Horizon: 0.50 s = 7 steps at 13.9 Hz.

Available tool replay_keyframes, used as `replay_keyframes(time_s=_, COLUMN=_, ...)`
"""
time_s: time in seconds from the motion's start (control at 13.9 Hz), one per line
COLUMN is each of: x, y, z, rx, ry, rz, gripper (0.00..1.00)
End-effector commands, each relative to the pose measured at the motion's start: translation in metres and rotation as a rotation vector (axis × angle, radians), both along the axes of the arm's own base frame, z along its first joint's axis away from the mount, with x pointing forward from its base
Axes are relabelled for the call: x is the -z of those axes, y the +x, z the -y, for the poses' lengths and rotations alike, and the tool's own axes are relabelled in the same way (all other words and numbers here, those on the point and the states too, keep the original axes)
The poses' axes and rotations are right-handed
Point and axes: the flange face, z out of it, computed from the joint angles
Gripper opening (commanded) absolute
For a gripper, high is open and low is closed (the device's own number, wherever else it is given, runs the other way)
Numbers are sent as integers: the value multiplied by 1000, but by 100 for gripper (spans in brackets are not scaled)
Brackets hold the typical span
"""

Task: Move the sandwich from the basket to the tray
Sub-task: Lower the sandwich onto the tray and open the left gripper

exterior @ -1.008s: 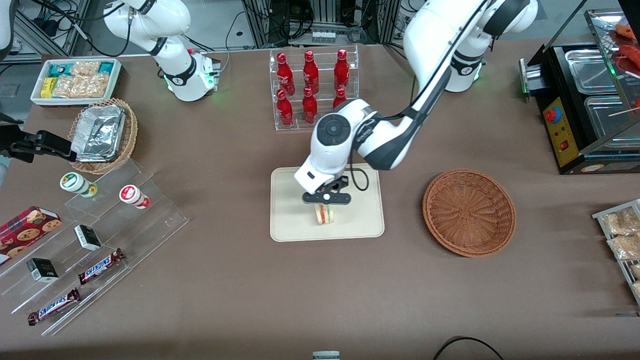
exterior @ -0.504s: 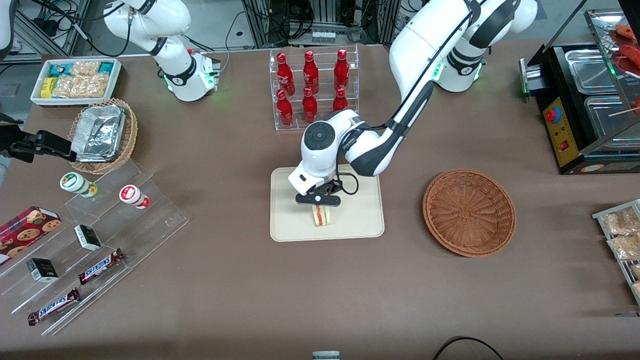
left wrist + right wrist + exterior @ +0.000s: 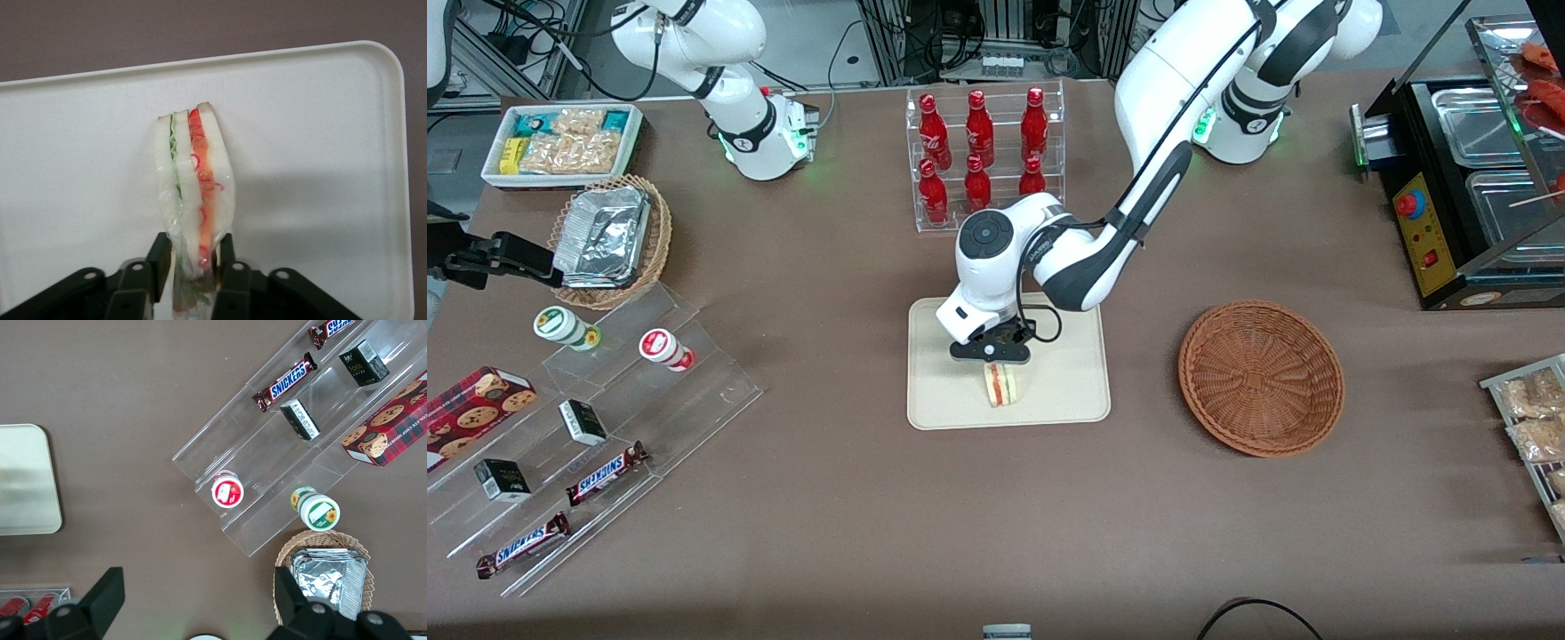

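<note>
the hand [image 3: 996, 364] hangs low over the tray [image 3: 1063, 404], its two fingers [image 3: 225, 253] pressed against the sides of the sandwich [image 3: 1000, 384], which it grips by one narrow end. the wedge stands on edge, its pale bread slices upright with the green layer and the red layer showing along the cut face; in the left wrist view the sandwich [image 3: 193, 193] reaches out from between the fingers over the cream surface of the tray [image 3: 320, 133], and whether its lower edge touches the tray cannot be told. the tray lies flat on the brown desk [image 3: 854, 516], nearer to the front camera than the clear rack of red bottles [image 3: 983, 156]. the reddish-brown basket [image 3: 1261, 378] sits beside the tray, toward the working arm's end of the desk, apart from it, with only bare wicker showing inside.
</note>
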Motion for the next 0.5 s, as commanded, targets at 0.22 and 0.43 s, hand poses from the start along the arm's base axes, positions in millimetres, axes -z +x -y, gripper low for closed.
replay_keyframes(time_s=0.22, x=-48, y=16, z=-5, rx=-48, ry=-20, rz=56, gripper=100)
replay_keyframes(time_s=0.43, x=-126, y=32, z=-33, rx=-153, ry=-82, rz=55, gripper=100)
